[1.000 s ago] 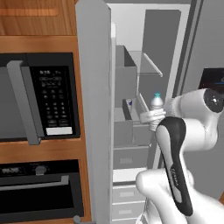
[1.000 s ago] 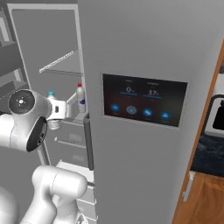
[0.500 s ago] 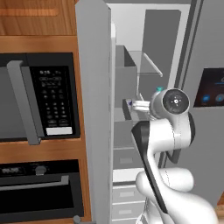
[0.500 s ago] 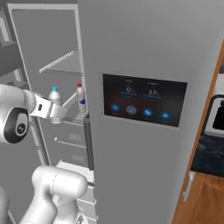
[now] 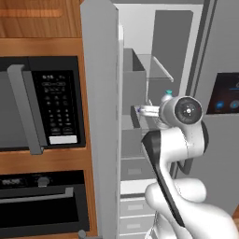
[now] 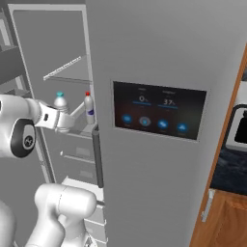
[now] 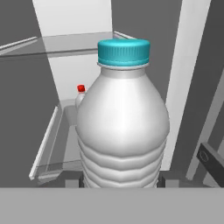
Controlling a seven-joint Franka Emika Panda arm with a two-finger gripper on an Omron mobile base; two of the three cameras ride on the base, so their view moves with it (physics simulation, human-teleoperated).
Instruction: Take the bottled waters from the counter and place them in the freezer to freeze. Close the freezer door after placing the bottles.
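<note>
The teal-capped bottle (image 7: 123, 118) is seen upright and right up against the hand camera, and the gripper (image 7: 119, 183) is clamped on its lower body, one dark fingertip (image 7: 72, 183) showing at each side of the base. Nothing of a gap can be made out between fingers and plastic.

In the right base view the same bottle (image 6: 60, 102) is carried at the end of the white arm (image 6: 29, 128), held in front of the open freezer (image 6: 58, 43), just above the level of a grey shelf bin (image 6: 87, 129). The red-capped bottle (image 6: 89, 109) is found standing upright on that bin, just beside the held bottle and nearer the fridge's dividing wall; the two are close but apart. In the hand view the red-capped bottle (image 7: 80, 95) is partly hidden behind the held one, further back on the tray (image 7: 43, 151), under a clear shelf (image 7: 65, 43).

From the left base view the freezer door (image 5: 100, 116) is seen swung wide open, edge-on, between the microwave (image 5: 42, 105) and the compartment. The teal cap (image 5: 168, 93) is just glimpsed above the arm's round wrist joint (image 5: 186, 110), in front of the freezer opening. The other fridge door with the dark touch display (image 6: 159, 116) is shut.
</note>
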